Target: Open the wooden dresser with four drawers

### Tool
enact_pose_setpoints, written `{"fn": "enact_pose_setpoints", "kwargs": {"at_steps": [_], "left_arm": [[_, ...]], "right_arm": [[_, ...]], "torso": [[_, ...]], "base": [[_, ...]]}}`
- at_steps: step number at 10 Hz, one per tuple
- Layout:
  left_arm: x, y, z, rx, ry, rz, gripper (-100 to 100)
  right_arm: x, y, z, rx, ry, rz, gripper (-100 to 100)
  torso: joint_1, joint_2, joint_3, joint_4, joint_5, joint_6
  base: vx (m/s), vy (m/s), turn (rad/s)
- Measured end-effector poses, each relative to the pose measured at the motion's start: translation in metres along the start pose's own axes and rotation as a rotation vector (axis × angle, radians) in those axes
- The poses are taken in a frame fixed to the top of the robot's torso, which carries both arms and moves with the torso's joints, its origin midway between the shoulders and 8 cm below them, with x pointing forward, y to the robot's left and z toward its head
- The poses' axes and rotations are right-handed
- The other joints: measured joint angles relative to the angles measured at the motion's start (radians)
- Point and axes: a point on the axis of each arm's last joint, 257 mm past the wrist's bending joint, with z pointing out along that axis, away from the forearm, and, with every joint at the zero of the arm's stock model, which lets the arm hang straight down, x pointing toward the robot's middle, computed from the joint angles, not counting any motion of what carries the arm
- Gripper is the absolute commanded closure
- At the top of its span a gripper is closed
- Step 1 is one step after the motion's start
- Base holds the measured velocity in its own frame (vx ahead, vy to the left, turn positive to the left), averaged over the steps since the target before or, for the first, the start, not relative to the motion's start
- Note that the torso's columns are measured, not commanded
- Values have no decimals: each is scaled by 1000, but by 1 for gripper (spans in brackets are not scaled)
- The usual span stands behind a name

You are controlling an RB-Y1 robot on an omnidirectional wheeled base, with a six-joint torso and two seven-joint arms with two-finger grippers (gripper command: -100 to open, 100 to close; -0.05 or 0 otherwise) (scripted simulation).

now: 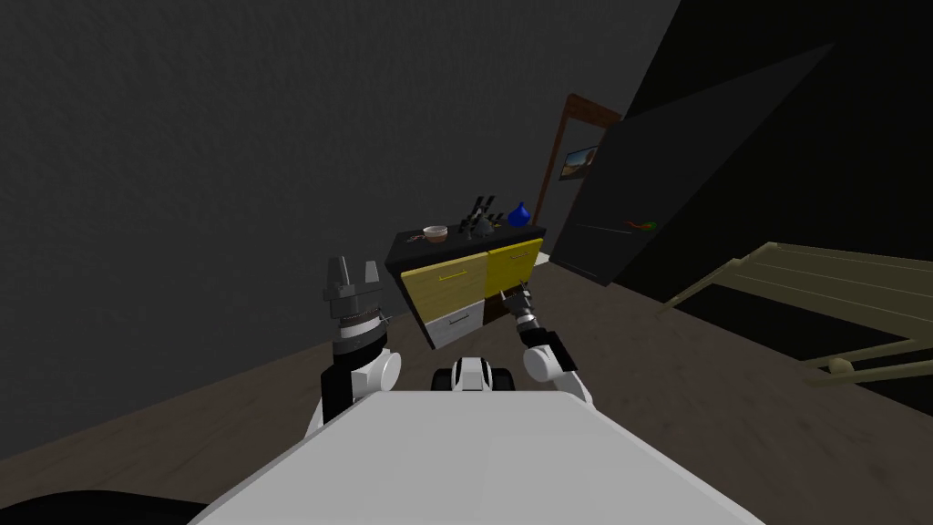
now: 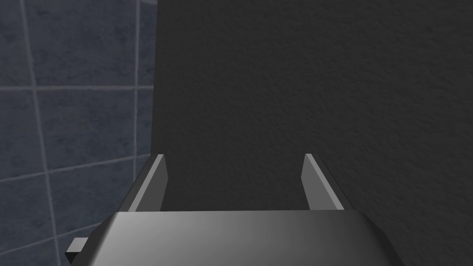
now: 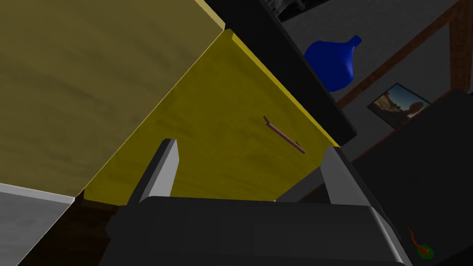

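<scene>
The dresser (image 1: 469, 278) stands against the dark wall ahead, with a black top, two yellow upper drawer fronts and a pale grey lower left front (image 1: 456, 321). My right gripper (image 1: 512, 294) is open at the lower edge of the right yellow drawer. In the right wrist view that drawer front (image 3: 221, 138) lies just past the open right gripper (image 3: 249, 168), and its thin brown handle (image 3: 284, 135) sits beyond the fingers and off to one side, untouched. The neighbouring yellow front (image 3: 92, 83) seems to stand a little forward of it. My left gripper (image 1: 352, 272) is raised and open, away from the dresser (image 2: 233, 159).
On the dresser top are a small bowl (image 1: 435, 233), a dark holder with sticks (image 1: 480, 219) and a blue vase (image 1: 518, 215). A brown door frame (image 1: 567, 137) and a large dark panel (image 1: 692, 182) stand right of it. An olive slatted frame (image 1: 820, 301) lies further right.
</scene>
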Motion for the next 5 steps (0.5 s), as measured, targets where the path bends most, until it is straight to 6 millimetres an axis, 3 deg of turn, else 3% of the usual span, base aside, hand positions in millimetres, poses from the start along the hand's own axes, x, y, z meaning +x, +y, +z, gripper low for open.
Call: {"fn": "enact_pose_setpoints", "kwargs": {"at_steps": [4, 5], "left_arm": [[0, 0, 0, 0, 0, 0, 0], [0, 0, 0, 0, 0, 0, 0]], "right_arm": [[-5, -46, 2, 115, -23, 160, -100], [-6, -48, 1, 119, -28, 191, -100]], "torso": [[0, 0, 0, 0, 0, 0], [-1, 0, 0, 0, 0, 0]], "base": [[7, 24, -64], [8, 19, -147]]}}
